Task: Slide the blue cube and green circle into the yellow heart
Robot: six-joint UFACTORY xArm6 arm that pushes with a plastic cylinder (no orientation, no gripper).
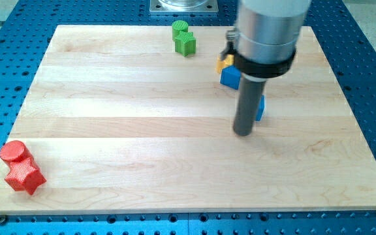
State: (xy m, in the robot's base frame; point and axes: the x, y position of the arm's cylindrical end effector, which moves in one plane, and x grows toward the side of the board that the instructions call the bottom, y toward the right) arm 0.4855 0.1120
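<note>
My tip [243, 133] rests on the board right of centre. A blue cube [230, 78] lies just above and left of the tip, close to the rod. A yellow block [224, 62], mostly hidden by the arm, touches the blue cube's upper left; its shape cannot be made out. A green circle [180, 27] sits near the view's top edge, touching a green star [185, 44] just below it. Another blue block [260, 108] peeks out from behind the rod on its right, shape unclear.
A red circle [13, 151] and a red star [25, 176] sit together at the board's bottom left corner. The wooden board [142, 130] lies on a blue perforated table [371, 65].
</note>
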